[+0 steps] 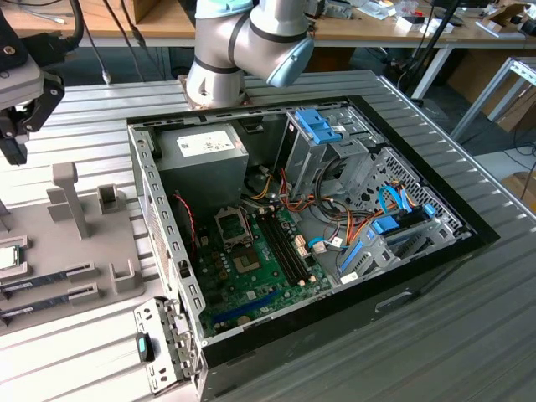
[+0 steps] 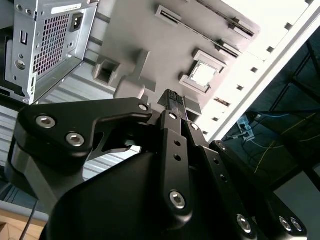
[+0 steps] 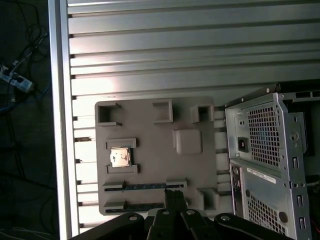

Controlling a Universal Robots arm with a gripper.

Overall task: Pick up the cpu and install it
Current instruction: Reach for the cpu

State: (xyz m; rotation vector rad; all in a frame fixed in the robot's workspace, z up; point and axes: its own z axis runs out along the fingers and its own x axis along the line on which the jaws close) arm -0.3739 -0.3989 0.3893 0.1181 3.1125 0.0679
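The claw [image 3: 175, 195] was seen closed with nothing held, above the grey tray [image 3: 150, 132]. The cpu [image 3: 120, 157] was found seated in a tray recess on the surface [image 3: 150, 50].

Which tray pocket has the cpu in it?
The framed nest on the side of the tray away from the computer case: the cpu lies flat in it. No other pocket shows a silvery chip.

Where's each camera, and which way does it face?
Exterior view: off the arm, angled down into the computer case; arm and gripper show.
First wrist view: on the arm, straight down on the tray; gripper shows.
Second wrist view: on the arm, slanting past the gripper at the tray.
Shared: both wrist views show the cpu on the tray.
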